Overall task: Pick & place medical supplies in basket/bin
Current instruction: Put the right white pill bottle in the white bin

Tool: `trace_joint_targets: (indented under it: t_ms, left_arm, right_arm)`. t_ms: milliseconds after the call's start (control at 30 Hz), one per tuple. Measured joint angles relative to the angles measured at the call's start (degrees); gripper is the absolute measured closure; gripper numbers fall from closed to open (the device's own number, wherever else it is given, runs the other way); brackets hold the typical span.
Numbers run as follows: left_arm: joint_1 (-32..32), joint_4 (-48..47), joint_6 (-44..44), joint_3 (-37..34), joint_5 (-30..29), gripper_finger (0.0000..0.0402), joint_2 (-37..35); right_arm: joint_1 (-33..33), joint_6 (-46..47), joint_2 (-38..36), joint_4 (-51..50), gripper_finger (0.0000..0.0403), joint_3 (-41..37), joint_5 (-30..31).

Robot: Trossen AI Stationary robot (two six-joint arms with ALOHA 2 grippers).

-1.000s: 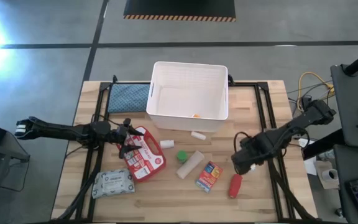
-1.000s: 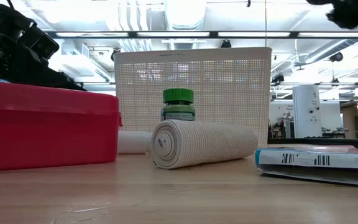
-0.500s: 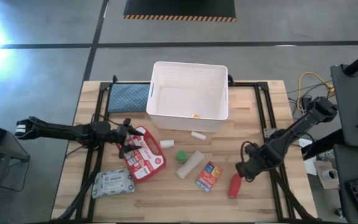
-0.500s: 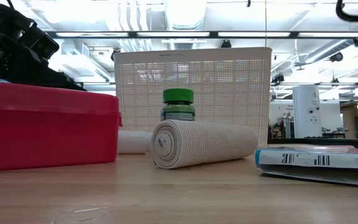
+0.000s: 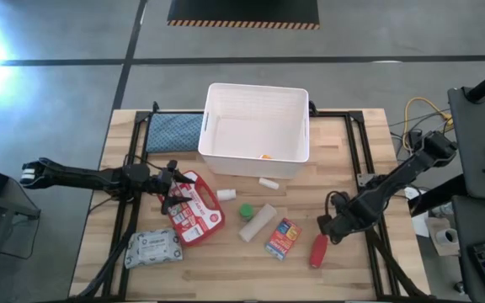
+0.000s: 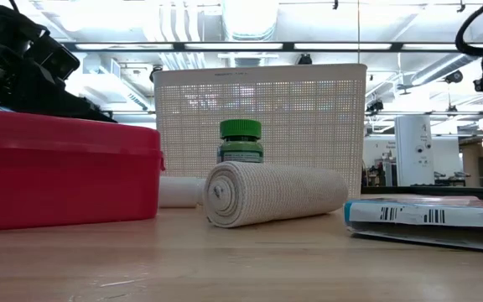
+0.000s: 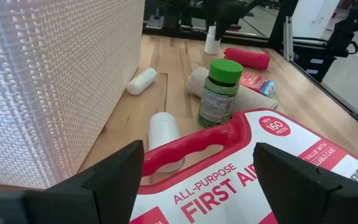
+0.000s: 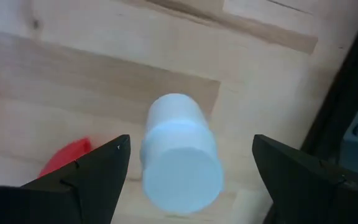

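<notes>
Right gripper [image 5: 330, 227] hung spread open over a small white bottle [image 8: 180, 149]

That bottle stood near the red tube [image 5: 318, 250], well away from the white basket [image 5: 257, 94]. Left gripper [image 5: 173, 189] sat open too, fingers either side of the first-aid pouch [image 5: 197, 208] handle, not squeezing it.

In the low view, the first-aid pouch [image 6: 61, 172] is cut off at the left edge, and the white basket [image 6: 261, 126] is partly hidden behind the green-capped bottle [image 6: 241, 141] and bandage roll [image 6: 273, 194].
</notes>
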Motion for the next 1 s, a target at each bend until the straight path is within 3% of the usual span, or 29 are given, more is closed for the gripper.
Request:
trace_joint_targets:
  t_ms: [1000]
  left_arm:
    - [0.0, 0.0, 0.0, 0.0, 0.0, 0.0121, 0.0]
  right_arm:
    - [0.0, -0.8, 0.1, 6.2, 0.0074, -4.1, -1.9]
